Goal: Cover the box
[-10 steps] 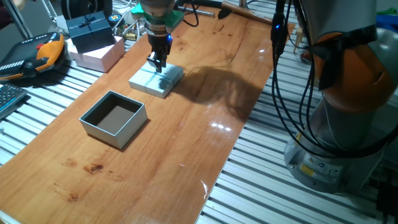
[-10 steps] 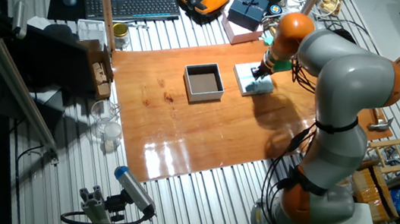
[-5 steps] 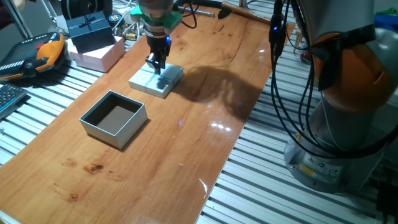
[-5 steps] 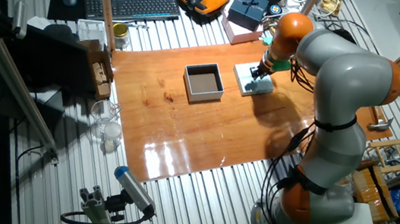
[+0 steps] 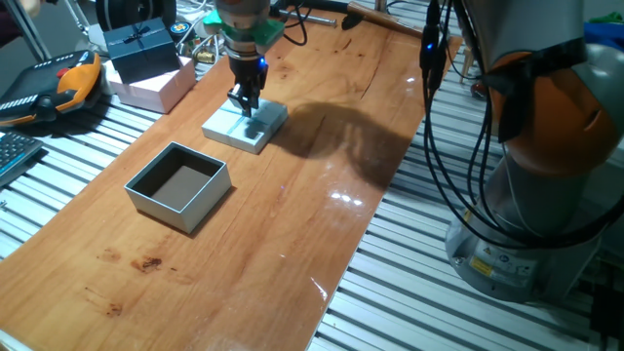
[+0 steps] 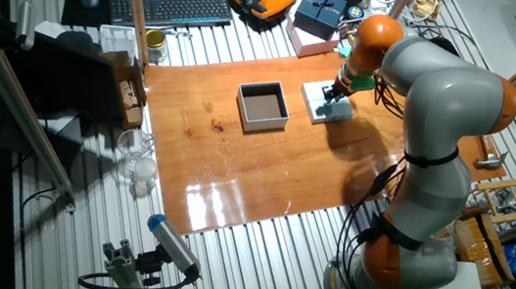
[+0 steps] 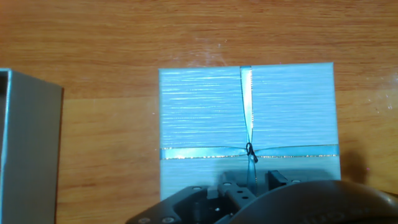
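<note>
The claw (image 5: 245,101) hangs just above the ribboned pale blue lid (image 5: 246,127); it is part open. The box (image 5: 178,186) sits open on the table (image 5: 322,146).

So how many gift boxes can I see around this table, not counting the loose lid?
3. The open blue-grey box sits on the wooden board. The dark navy box rests on the pink box off the board's far corner. The gripper is over the lid. Clutter may hide more.
</note>
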`<state>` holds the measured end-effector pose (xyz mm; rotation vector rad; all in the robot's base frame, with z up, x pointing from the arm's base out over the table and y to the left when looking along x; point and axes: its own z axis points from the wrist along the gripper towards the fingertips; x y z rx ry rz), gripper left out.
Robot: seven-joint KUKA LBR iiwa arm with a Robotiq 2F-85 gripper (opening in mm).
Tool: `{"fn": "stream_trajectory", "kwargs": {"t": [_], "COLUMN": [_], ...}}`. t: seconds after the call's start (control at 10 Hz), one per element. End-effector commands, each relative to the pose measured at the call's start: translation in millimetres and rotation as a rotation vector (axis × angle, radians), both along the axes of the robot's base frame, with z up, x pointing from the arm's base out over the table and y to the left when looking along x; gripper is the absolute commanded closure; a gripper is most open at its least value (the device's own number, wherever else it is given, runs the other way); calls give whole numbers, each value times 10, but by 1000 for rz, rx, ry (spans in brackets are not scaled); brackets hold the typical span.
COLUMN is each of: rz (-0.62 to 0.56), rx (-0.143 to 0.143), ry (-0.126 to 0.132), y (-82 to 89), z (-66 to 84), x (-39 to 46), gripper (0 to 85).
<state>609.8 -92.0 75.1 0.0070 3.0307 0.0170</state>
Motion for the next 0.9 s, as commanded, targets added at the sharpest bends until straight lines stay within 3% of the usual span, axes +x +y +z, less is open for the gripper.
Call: {"fn": "stream_trajectory", "kwargs": {"t": [0.0, 0.8], "rz": [0, 6], "rx": [0, 12], "ry": [3, 11], "y": [-8, -55], "z": [-14, -122], "x": [11, 70], "gripper": [510, 510]}}
